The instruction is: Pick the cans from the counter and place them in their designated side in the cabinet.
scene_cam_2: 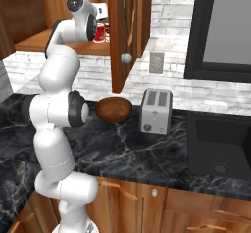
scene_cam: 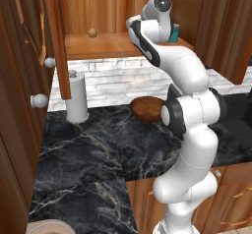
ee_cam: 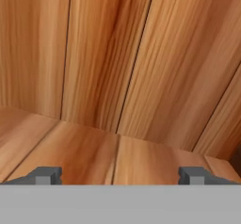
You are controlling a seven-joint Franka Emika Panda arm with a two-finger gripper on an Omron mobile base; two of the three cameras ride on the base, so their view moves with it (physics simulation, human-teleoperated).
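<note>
Inside the cabinet (scene_cam: pixel 108 46), above the black marble counter (scene_cam: pixel 93 149), the end effector (ee_cam: pixel 120 175) stands wide open over the plank shelf, holding nothing. A red-and-white can (scene_cam_2: pixel 100 33) sits on that shelf beside the arm's wrist; a teal can (scene_cam: pixel 175 33) stands there too.

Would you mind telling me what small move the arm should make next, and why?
Probably shift the gripper over to the red can to grasp it. Its fingers stand wide apart with nothing between them, facing bare shelf planks and the panelled back. A red can stands on the shelf beside the hand, so a small shift towards it seems best.
</note>
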